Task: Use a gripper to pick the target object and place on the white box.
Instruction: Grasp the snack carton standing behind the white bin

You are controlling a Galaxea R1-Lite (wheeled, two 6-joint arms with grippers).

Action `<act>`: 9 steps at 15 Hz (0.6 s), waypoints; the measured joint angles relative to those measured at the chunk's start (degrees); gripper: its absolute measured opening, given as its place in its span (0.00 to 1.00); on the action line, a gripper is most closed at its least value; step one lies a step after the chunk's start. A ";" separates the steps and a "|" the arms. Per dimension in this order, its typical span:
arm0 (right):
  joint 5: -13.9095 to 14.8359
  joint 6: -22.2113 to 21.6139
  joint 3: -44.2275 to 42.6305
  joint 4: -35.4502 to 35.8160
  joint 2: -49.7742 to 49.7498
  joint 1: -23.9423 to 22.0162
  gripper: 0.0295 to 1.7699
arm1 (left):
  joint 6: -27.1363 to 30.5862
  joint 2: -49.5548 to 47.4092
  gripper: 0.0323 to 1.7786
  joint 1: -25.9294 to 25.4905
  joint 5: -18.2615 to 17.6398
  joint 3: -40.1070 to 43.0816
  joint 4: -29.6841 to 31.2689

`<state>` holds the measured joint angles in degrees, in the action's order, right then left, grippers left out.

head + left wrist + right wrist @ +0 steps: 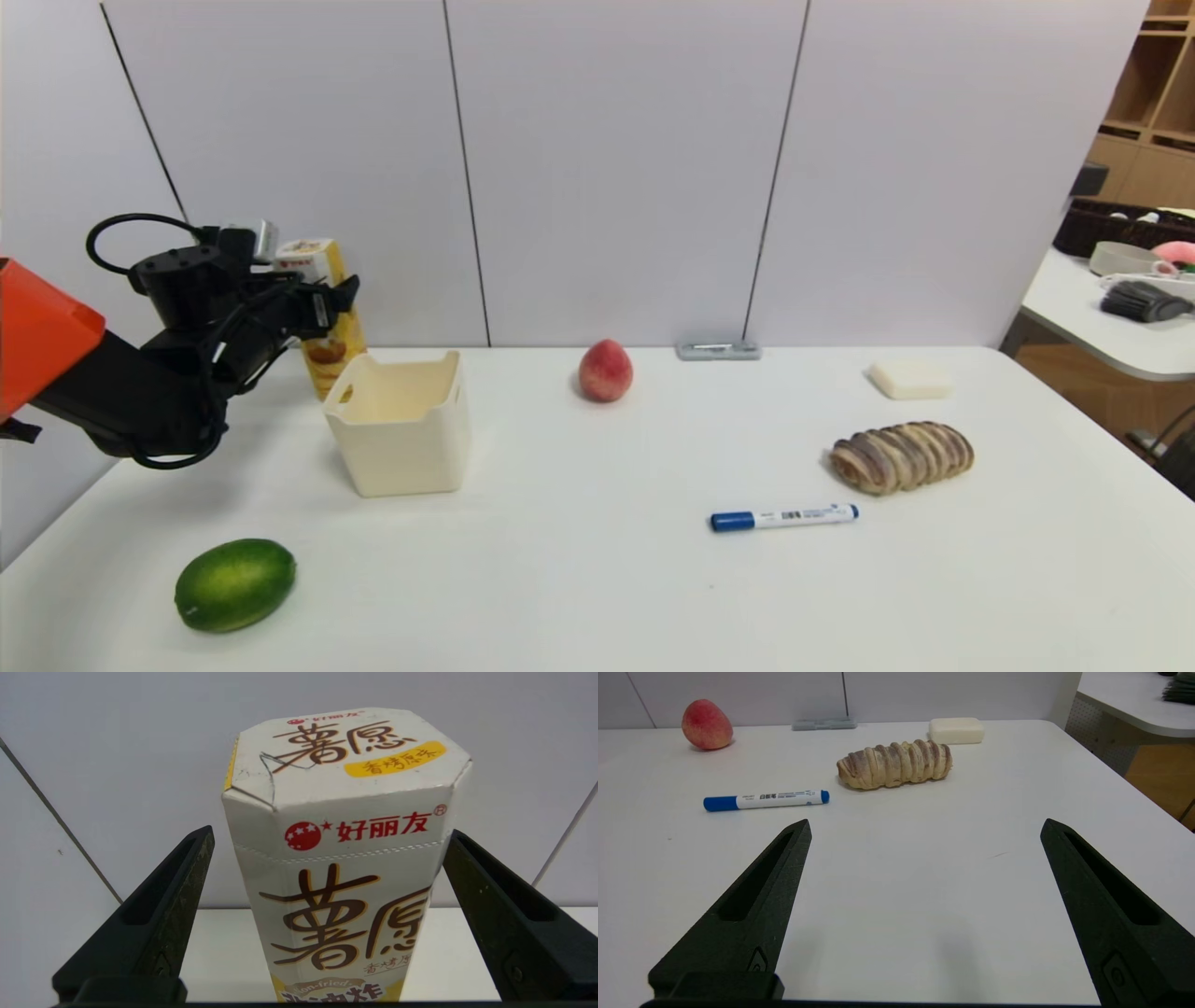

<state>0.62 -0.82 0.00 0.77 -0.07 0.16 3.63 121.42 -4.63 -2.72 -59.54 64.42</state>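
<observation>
While the head view hides it, the left end effector [327, 914] stands spread around the snack carton [341, 858].

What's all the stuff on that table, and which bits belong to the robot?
carton: 1, yellow and white with brown characters, upright at the table's far left, behind the bin
bin: 1, cream-white, left of middle
peach: 1, red, far middle
green fruit: 1, near left corner
marker: 1, white with blue cap, right of middle
bread roll: 1, brown striped, right
block: 1, cream-white, far right
grey case: 1, at the far edge by the wall
table: 1, white
left gripper: 1, black, jaws open either side of the carton's top
right gripper: 1, black, jaws open over the table's right part
</observation>
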 joint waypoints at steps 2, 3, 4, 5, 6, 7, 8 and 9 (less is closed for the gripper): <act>0.00 -0.04 0.00 0.00 0.00 0.00 0.96 | 0.00 0.66 0.95 0.01 0.02 -0.16 0.28; 0.00 0.00 0.00 0.00 0.00 0.00 0.96 | 0.02 0.96 0.95 -0.02 0.00 -0.40 0.66; 0.00 -0.04 0.00 0.00 0.00 0.00 0.96 | 0.00 1.18 0.95 -0.02 0.02 -0.73 0.71; 0.00 -0.04 0.00 0.00 0.00 0.00 0.96 | 0.00 1.34 0.95 -0.02 0.02 -1.07 0.77; 0.00 0.00 0.00 0.00 0.00 0.00 0.96 | 0.02 1.44 0.95 0.01 0.00 -1.32 0.82; 0.00 -0.04 0.00 0.00 0.00 0.02 0.96 | 0.02 1.55 0.95 0.00 0.00 -1.43 0.82; 0.00 -0.04 0.00 -0.02 0.00 0.02 0.96 | -0.05 1.62 0.95 0.00 0.02 -1.49 0.82; -0.02 -0.02 0.00 0.00 0.00 0.00 0.96 | -0.13 1.68 0.95 0.04 0.07 -1.54 0.77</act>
<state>0.60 -0.84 0.00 0.77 -0.07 0.16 3.50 123.10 -4.60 -2.65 -61.07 65.18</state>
